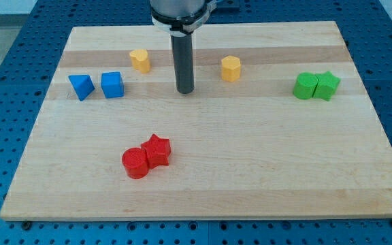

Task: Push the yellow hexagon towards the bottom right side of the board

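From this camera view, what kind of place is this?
Probably a robotics lab bench: a wooden board with coloured blocks lies on a blue perforated table, and my tip stands on the board.

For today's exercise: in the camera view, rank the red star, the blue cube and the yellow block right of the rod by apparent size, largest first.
1. Red star, though it lies nearest the view's bottom, which may enlarge it.
2. Blue cube, nearly alike.
3. Yellow block, clearly smallest.

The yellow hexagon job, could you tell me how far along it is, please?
Nothing looks done: both yellow blocks sit near the view's top. In hand: my tip stands between them, touching neither. Left: the whole push to the board's bottom right.
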{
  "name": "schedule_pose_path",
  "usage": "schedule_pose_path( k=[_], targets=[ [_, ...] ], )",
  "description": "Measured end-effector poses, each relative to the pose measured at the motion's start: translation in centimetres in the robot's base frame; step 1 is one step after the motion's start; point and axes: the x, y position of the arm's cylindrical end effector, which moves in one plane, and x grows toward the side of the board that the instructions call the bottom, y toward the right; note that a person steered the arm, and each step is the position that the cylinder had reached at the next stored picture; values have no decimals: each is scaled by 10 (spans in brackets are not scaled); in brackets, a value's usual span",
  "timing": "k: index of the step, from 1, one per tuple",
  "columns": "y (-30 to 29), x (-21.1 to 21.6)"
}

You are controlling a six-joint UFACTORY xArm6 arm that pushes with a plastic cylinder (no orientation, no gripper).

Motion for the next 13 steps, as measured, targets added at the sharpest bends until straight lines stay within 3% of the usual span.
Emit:
schedule_pose_path(
  k=[3, 13],
  targets=[
    [12, -63],
    [31, -80]
  ],
)
